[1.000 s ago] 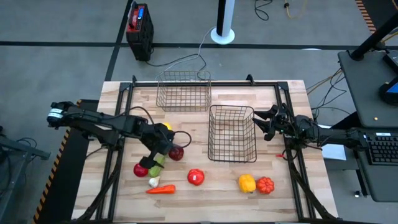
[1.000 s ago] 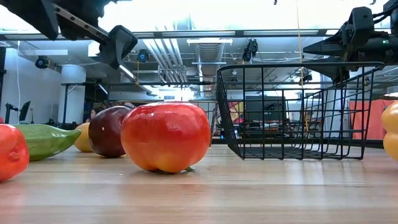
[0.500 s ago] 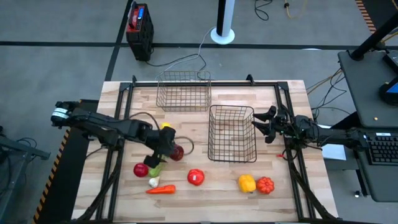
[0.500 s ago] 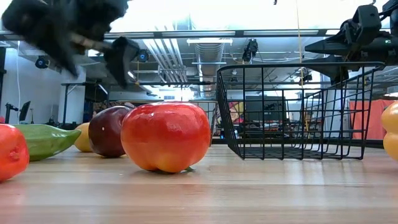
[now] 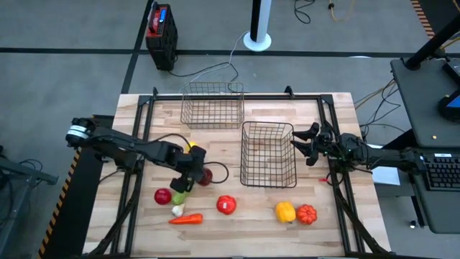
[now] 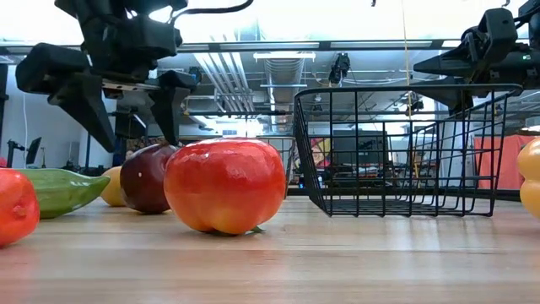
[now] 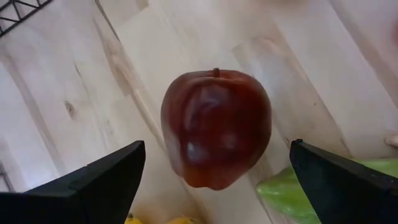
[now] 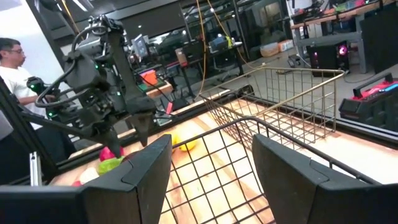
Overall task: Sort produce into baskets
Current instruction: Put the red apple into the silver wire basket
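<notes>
A dark red apple (image 7: pixel 216 118) rests on the wooden table (image 5: pixel 316 115), beside a green cucumber (image 5: pixel 180 193) and a yellow piece (image 5: pixel 191 146). My left gripper (image 7: pixel 217 146) hangs open just above the apple, pointing steeply down, with a finger on either side and touching nothing; the low view shows this gripper (image 6: pixel 135 143) above the apple (image 6: pixel 145 177). A red tomato (image 5: pixel 226 205), yellow pepper (image 5: pixel 285 211), orange piece (image 5: pixel 307 214), carrot (image 5: pixel 185 219), garlic (image 5: pixel 177 210) and red piece (image 5: pixel 163 196) lie along the near side. My right gripper (image 8: pixel 208 180) waits open and level at the right rim of the nearer basket (image 5: pixel 268 153).
A second wire basket (image 5: pixel 212 104) stands at the table's far edge. A red-and-black box (image 5: pixel 161 27) sits on the floor beyond the table. In the right wrist view a person (image 8: pixel 15 68) stands past the table's left side. Bare wood lies between the baskets and the produce row.
My left gripper has come down toward the dark red apple and tipped to point more steeply downward, turning at the wrist as it went. Its fingers stay open. The produce has not moved.
</notes>
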